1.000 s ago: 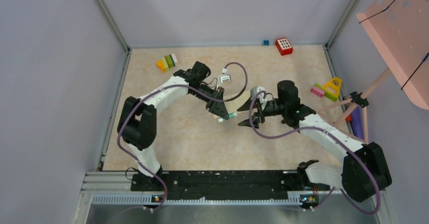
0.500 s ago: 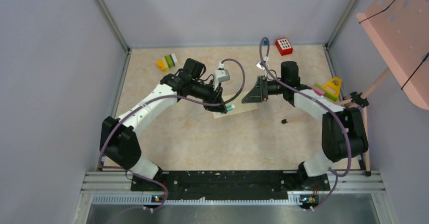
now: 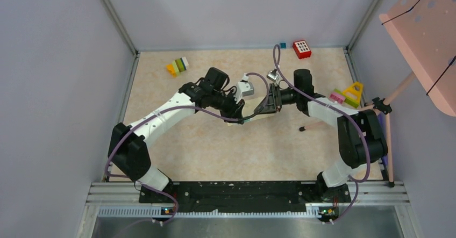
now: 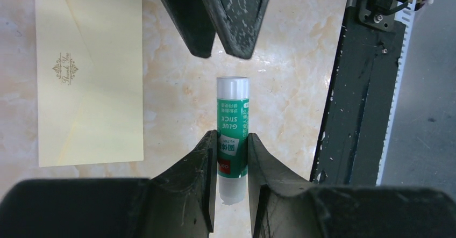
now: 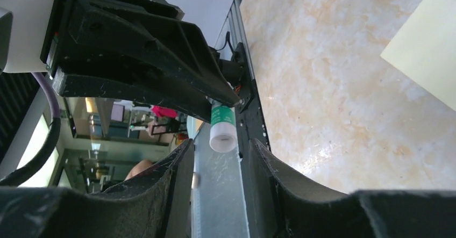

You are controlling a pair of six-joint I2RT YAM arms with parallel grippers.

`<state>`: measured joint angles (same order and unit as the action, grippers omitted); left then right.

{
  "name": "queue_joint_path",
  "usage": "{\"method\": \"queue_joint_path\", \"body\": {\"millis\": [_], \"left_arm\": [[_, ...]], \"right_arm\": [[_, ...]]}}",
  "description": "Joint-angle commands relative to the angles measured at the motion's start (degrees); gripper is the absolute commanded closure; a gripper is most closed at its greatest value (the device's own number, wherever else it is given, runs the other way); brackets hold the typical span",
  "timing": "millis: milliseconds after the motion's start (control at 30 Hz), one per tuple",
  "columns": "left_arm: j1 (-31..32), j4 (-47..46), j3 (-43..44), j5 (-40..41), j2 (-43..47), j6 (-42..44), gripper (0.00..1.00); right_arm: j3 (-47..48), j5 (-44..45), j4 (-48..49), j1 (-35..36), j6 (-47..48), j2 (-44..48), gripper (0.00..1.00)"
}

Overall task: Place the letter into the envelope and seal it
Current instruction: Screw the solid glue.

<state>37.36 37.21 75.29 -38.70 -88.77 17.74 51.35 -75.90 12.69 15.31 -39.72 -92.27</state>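
Envelope (image 4: 88,77) lying flat on table (image 4: 290,87) beside glue stick (image 4: 232,114) | left gripper (image 4: 232,141) pinching stick's body | right gripper (image 4: 220,55) jaws parted, hovering just short of cap (image 4: 232,85) | advising: centring jaws over cap only, closing, pulling straight along stick

The envelope (image 4: 88,82) runs off the top edge in the left wrist view; the right wrist view catches just one corner. From above, a broad pale part shows between the right pincer and the left pincer (image 4: 232,137). The glue stick (image 4: 233,120) has its bottom end buried between that pincer's fingers. The blue speck (image 3: 282,45) by the far wall is too tiny to name.
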Motion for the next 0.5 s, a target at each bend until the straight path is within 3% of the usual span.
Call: {"method": "queue_joint_path", "body": {"millis": [0,467], "left_arm": [[0.9,-1.7,-0.3,2.0,-0.4,0.9,1.0],[1.1,-2.2,-0.6,1.9,-0.1,0.8,1.0]], "right_arm": [[0.6,-0.8,0.5,2.8,-0.4,-0.3,0.59],[4.0,2.0,-12.0,4.9,10.0,-2.1,0.65]]}}
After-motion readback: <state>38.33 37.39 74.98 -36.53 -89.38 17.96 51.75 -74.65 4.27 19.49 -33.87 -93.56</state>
